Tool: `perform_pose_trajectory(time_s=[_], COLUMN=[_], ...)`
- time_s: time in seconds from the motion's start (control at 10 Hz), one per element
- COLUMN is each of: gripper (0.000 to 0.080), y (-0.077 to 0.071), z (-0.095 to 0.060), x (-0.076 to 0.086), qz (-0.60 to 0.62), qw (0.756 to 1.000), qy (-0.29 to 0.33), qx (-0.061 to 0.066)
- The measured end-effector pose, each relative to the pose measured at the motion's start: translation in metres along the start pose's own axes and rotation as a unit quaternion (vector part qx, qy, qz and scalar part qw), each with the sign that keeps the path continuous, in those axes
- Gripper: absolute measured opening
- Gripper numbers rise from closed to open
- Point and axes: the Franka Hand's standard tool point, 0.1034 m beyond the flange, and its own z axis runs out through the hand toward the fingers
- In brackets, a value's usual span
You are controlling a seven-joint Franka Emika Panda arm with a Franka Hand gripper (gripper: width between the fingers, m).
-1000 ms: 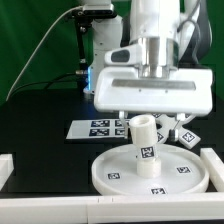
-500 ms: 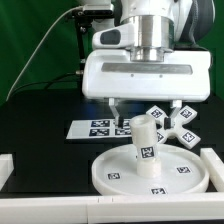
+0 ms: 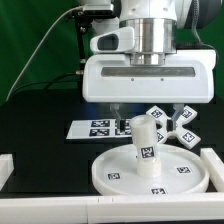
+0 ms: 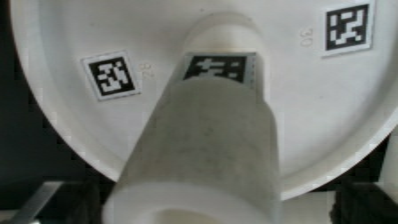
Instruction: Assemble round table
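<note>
The round disc (image 3: 120, 176) lies flat on the black table near the front, tags up. The short cylinder leg (image 3: 146, 142) stands upright in its central hub. My gripper (image 3: 147, 110) hangs just above the leg's top, open, with one finger on each side and nothing held. The cross-shaped base (image 3: 178, 124) lies behind the disc toward the exterior view's right. In the wrist view the leg (image 4: 210, 130) fills the middle, seen from above, over the disc (image 4: 89, 40); my gripper (image 4: 205, 216) straddles it, with the dark fingertips (image 4: 32, 208) wide apart.
The marker board (image 3: 92, 128) lies flat behind the disc at the exterior view's left. White rails stand at the left (image 3: 5, 166), right (image 3: 213, 166) and front of the table. A green curtain hangs behind.
My open gripper has risen a little. The leg stays upright in the disc's hub.
</note>
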Motion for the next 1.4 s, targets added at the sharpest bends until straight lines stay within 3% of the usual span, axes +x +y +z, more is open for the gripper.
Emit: perform_pose_trajectory(time_s=[0.1, 0.4, 0.6, 0.7, 0.8, 0.9, 1.1, 1.4], gripper=[0.0649, 0.0649, 0.0649, 0.0516, 0.0516, 0.0396, 0.0397, 0.0397], y=[0.000, 0.005, -0.003, -0.002, -0.002, -0.002, -0.002, -0.006], z=[-0.001, 0.004, 0.006, 0.006, 0.006, 0.006, 0.006, 0.007], x=[-0.005, -0.010, -0.009, -0.009, -0.009, -0.009, -0.009, -0.012], qz=[0.015, 0.014, 0.015, 0.026, 0.039, 0.078, 0.138, 0.320], qw=[1.000, 1.000, 1.000, 0.999, 0.999, 0.997, 0.990, 0.948], qy=[-0.014, -0.024, -0.023, -0.023, -0.023, -0.023, -0.023, 0.004], qx=[0.008, 0.005, 0.003, 0.003, 0.003, 0.003, 0.002, -0.005])
